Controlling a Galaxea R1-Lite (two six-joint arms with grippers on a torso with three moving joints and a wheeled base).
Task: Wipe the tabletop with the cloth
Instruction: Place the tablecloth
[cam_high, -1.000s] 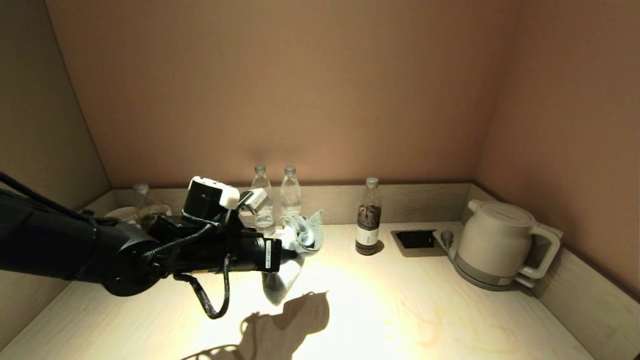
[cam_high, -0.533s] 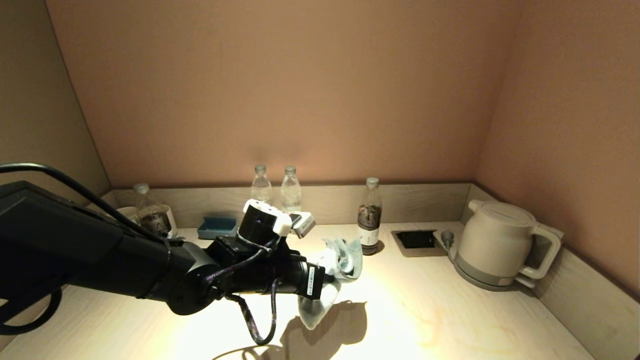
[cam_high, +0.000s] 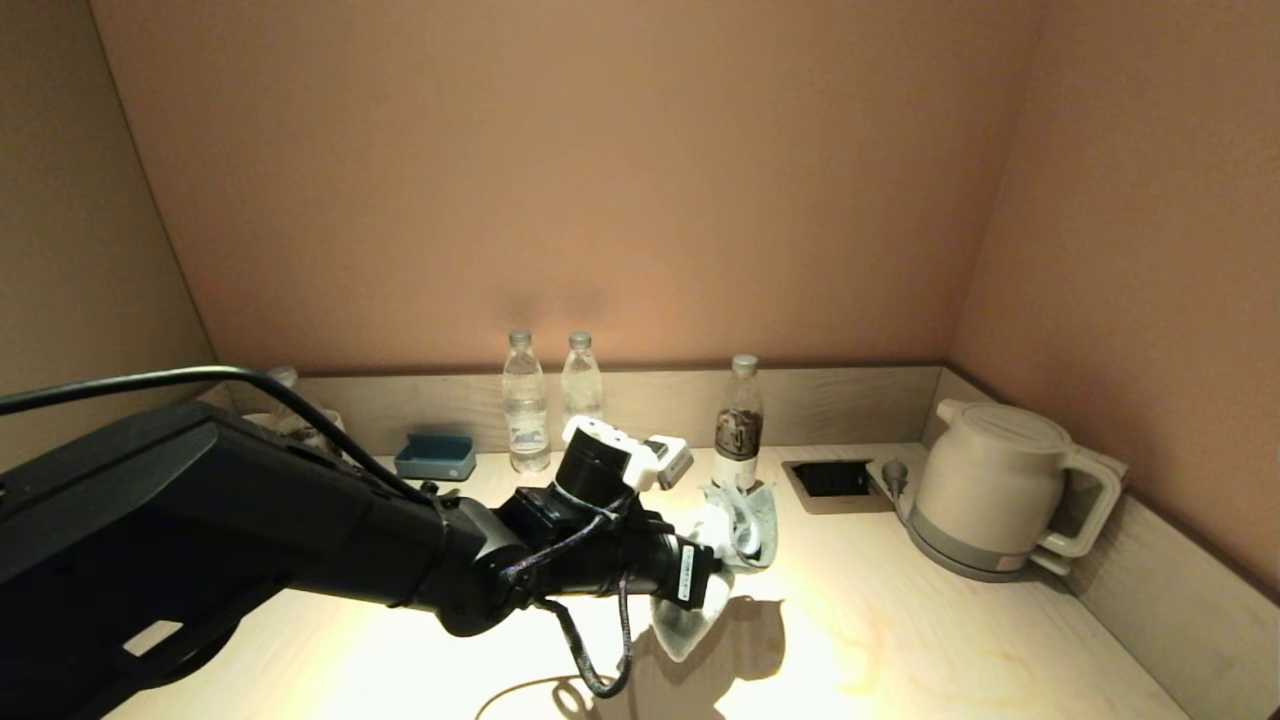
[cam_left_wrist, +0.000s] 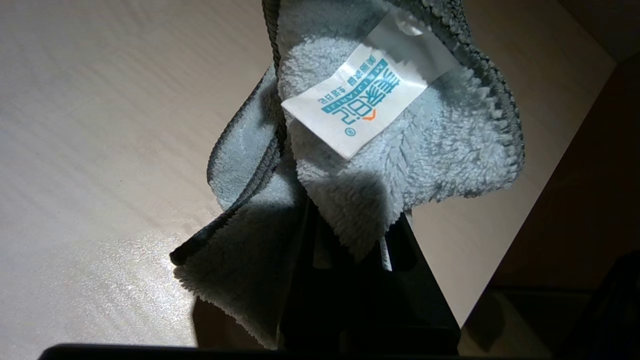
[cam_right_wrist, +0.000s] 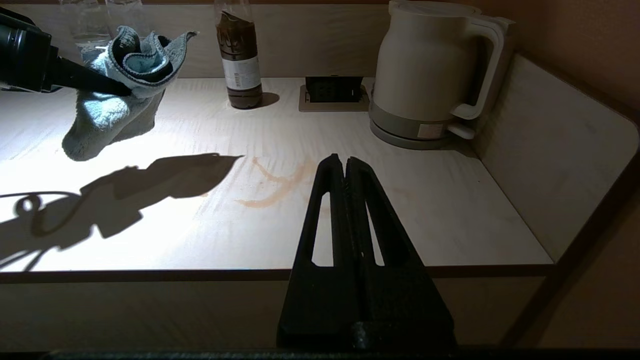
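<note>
My left gripper (cam_high: 722, 560) is shut on the pale blue cloth (cam_high: 742, 518) and holds it above the pale wood tabletop (cam_high: 900, 640), just in front of the dark drink bottle. One end of the cloth hangs down towards the surface. In the left wrist view the cloth (cam_left_wrist: 400, 135) with its white tag drapes over the gripper (cam_left_wrist: 350, 235) and hides the fingertips. The right wrist view shows the cloth (cam_right_wrist: 120, 100) left of an orange-brown stain (cam_right_wrist: 272, 187). My right gripper (cam_right_wrist: 344, 162) is shut and empty, parked over the tabletop's front edge.
A white kettle (cam_high: 990, 490) stands at the right, beside the black recess (cam_high: 830, 478). A dark drink bottle (cam_high: 737, 425), two water bottles (cam_high: 525, 400) and a blue-grey tray (cam_high: 435, 456) line the back rim. Walls close in on both sides.
My left arm has carried the cloth to the right, from by the water bottles to in front of the dark bottle. The right gripper has stayed still.
</note>
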